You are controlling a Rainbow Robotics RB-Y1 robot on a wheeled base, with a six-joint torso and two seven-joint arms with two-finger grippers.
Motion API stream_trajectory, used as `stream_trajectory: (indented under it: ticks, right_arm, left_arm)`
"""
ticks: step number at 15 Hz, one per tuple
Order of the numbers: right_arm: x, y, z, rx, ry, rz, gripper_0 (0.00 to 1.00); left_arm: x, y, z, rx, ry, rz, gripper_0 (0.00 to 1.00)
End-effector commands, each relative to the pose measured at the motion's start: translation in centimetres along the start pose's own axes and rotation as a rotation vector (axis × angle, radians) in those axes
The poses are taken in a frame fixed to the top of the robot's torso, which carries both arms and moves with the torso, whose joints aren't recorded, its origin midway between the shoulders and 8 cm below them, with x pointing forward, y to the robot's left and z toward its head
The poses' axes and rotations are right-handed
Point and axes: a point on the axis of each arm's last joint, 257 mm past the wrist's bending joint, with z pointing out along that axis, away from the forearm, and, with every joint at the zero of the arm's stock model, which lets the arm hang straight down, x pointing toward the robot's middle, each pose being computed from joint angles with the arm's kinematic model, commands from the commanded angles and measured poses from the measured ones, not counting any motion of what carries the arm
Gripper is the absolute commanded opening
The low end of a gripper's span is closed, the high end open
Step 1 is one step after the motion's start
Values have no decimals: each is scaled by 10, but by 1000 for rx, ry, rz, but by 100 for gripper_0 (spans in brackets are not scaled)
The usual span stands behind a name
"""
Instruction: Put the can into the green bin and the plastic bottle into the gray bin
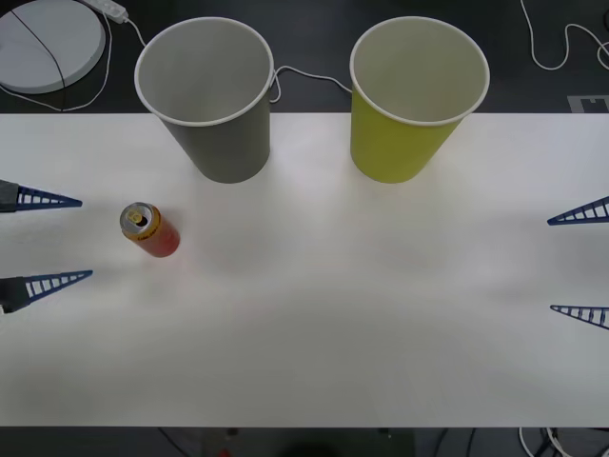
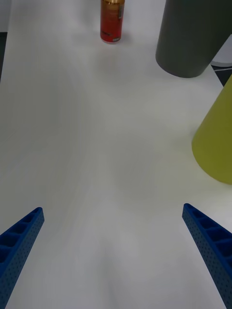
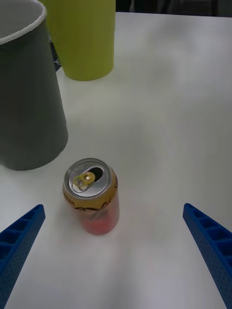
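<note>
The red-orange can [image 1: 149,229] stands upright on the white table [image 1: 333,314], left of centre, its gold top and pull tab showing [image 3: 91,195]. My left gripper [image 1: 81,240] is open at the left edge, level with the can and a short way from it. The gray bin [image 1: 211,95] stands at the back left, the green bin [image 1: 411,98] at the back right. My right gripper [image 1: 561,264] is open at the right edge, far from the can [image 2: 112,21]. The plastic bottle is out of view.
A round white device [image 1: 46,43] and white cables [image 1: 561,48] lie on the dark floor beyond the table's far edge. Both bins are upright with pale insides. In the wrist views the gray bin [image 3: 26,91] and green bin [image 2: 217,140] stand near.
</note>
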Motion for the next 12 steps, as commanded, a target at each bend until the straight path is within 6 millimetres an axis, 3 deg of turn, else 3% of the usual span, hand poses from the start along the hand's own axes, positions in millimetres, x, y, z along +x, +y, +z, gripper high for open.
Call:
stream_trajectory:
  ticks: [1, 6, 12]
  right_arm:
    - [0, 0, 0, 0, 0, 0, 100]
    - [0, 0, 0, 0, 0, 0, 100]
    - [0, 0, 0, 0, 0, 0, 100]
  left_arm:
    - [16, 1, 1, -38, -43, -35, 100]
    - [39, 9, 5, -106, -94, -63, 100]
    - [60, 9, 27, -204, -152, -121, 100]
